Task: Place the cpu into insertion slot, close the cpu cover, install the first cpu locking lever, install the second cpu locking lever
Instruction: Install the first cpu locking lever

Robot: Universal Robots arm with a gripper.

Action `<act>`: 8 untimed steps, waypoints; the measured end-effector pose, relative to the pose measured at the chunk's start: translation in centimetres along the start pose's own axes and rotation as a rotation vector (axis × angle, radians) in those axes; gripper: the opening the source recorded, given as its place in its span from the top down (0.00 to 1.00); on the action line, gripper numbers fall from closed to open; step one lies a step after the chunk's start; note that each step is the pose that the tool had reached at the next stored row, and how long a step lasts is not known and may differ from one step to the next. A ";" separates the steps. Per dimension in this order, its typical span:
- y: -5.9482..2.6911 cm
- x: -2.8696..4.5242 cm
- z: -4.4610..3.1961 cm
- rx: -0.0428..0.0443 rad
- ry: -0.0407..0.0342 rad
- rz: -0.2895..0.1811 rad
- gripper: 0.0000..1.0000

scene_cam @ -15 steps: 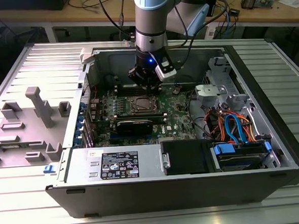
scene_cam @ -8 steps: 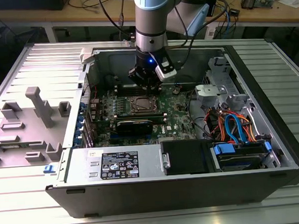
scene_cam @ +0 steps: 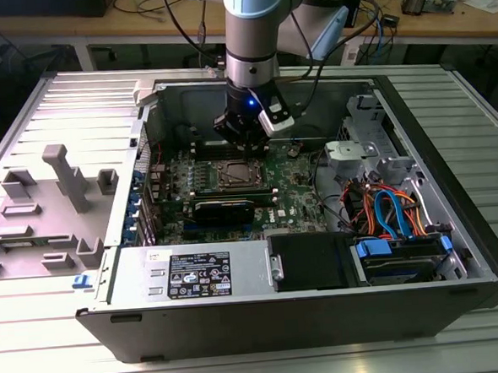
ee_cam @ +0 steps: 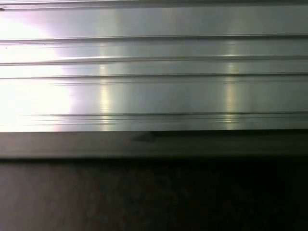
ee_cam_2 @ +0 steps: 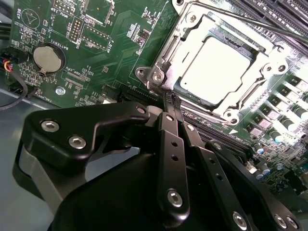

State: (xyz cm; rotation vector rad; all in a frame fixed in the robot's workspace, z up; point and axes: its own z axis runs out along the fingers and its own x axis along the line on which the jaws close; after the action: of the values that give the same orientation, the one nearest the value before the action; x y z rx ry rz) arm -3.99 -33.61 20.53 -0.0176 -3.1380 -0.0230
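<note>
Hovering just beside the insertion slot [ee_cam_2: 216, 72]: gripper [ee_cam_2: 172, 101], fingers [ee_cam_2: 169, 103] pressed narrowly together, holding nothing. Sitting inside that slot: cpu [ee_cam_2: 214, 67], framed by cpu cover [ee_cam_2: 269, 62].

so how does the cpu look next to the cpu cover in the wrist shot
The cpu is a solid, bright, flat square; the cpu cover is an open metal frame with a large central window. The cpu sits inside that window, while the cpu cover lies around it, closed over its edges. Both are silvery, square and flat on the green board.
</note>
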 end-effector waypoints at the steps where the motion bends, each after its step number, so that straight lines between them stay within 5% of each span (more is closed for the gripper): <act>1: 0.00 0.00 0.04 0.0006 0.0001 0.000 0.89; 8: 0.00 -0.02 0.36 0.0023 0.0001 0.000 0.89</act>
State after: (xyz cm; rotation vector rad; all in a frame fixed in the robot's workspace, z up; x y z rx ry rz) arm -3.97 -33.61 20.17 -0.0179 -3.1379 -0.0194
